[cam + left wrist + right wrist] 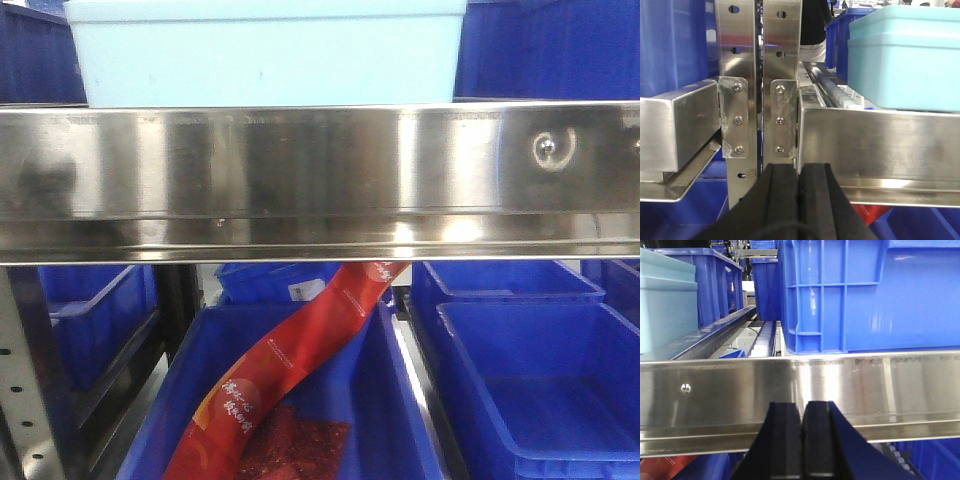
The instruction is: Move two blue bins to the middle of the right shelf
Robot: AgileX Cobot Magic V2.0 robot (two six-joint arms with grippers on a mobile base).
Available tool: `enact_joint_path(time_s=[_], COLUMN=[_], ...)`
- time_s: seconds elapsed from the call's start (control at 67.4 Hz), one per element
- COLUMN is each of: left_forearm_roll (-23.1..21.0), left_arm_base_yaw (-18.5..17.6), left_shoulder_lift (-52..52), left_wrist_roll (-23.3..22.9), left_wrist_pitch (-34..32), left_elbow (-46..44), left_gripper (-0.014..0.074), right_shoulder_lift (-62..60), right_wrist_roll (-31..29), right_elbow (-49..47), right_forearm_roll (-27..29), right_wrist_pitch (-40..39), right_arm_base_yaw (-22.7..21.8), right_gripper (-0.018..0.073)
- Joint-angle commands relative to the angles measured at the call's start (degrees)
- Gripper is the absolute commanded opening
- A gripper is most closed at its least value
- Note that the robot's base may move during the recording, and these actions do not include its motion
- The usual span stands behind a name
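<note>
While both pincers, left and right, sit closed and empty, blue bin rests above-right.

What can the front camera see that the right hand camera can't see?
Only the front view shows most of the red snack packet hanging down into a blue bin below the shelf rail. Only the right wrist view shows the shut right gripper and a big blue bin on the shelf. Both show the steel shelf rail and the light blue tub.
</note>
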Motion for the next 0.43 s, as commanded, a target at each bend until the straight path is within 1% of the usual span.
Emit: enact_joint_path(time_s=[0.0, 0.416], left_forearm_roll=[-0.33, -0.33], left_arm_base_yaw=[-0.42, -0.42], left_shoulder_lift=[-0.29, -0.29], left_wrist_roll=[0.15, 0.15], left_wrist_pitch=[-1.17, -1.17], left_elbow=[-0.14, -0.14], left_gripper=[-0.0111, -0.0111], right_shoulder_lift=[-0.23, -0.23], right_wrist_roll=[-0.34, -0.34], right_elbow=[0.10, 0.10], right_forearm_roll=[0.26, 0.26], right_wrist_pitch=[-1.43, -1.43], right_arm_base_yaw=[-0.22, -0.22], right_gripper=[-0.0162, -0.0162])
